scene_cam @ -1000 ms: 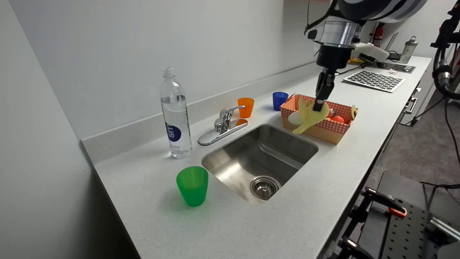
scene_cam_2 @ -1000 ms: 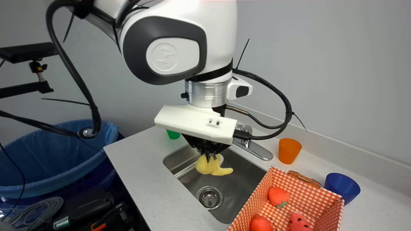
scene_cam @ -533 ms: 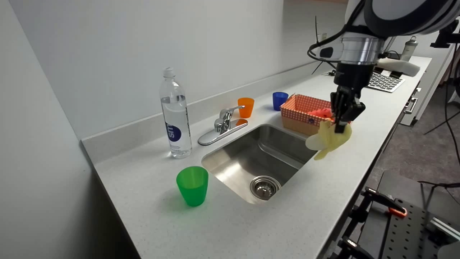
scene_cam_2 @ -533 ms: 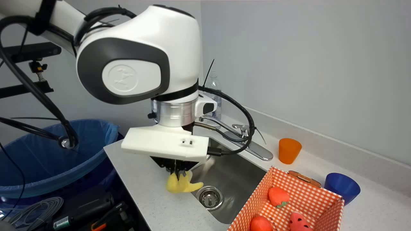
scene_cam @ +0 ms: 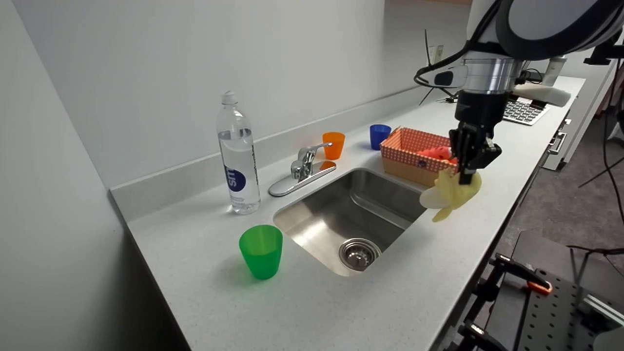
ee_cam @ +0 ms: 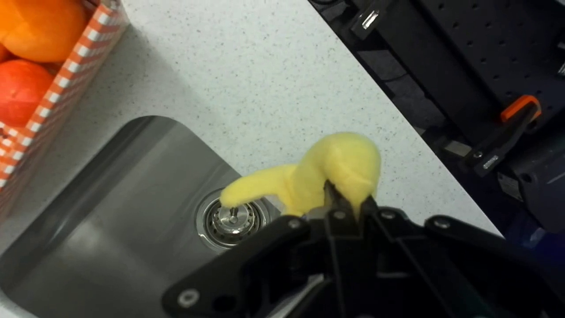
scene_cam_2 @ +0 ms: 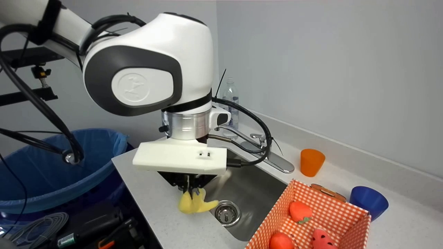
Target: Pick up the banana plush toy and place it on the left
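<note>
Hand pinched the banana, seemingly aloft over the desk, beside the sink, loose end toward the sink. Step, as judged: setting down. It called for keeping that end off the sink's rim, lowering softly till banana met desk, then slow, straight-up release.

- The banana plush toy is covered in soft, matt cloth.
- The sink is formed of satin-finished metal; the faucet is finished in glossy chrome.
- The countertop is given a smooth, speckled, low-sheen surface.
- The bottle is made of clear, glossy plastic, the green cup of translucent plastic.
</note>
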`<control>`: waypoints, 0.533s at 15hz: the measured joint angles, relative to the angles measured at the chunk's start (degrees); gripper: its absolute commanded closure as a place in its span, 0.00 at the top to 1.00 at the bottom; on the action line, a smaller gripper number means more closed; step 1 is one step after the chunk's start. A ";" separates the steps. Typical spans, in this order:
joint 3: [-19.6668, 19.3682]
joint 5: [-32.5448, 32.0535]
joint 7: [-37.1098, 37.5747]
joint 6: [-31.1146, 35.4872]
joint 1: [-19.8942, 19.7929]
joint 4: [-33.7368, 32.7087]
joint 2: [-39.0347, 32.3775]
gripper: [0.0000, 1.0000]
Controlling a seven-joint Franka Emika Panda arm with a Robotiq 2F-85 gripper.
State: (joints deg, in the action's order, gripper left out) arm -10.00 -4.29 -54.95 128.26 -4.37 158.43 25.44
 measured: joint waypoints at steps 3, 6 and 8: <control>0.00 -0.19 0.00 0.00 0.00 0.00 -0.52 0.47; 0.00 -0.22 0.00 0.00 0.00 -0.01 -0.87 0.69; 0.00 -0.31 0.01 0.00 0.00 -0.01 -1.02 0.84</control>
State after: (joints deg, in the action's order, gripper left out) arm -10.00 -4.61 -54.94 128.26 -4.37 158.42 24.42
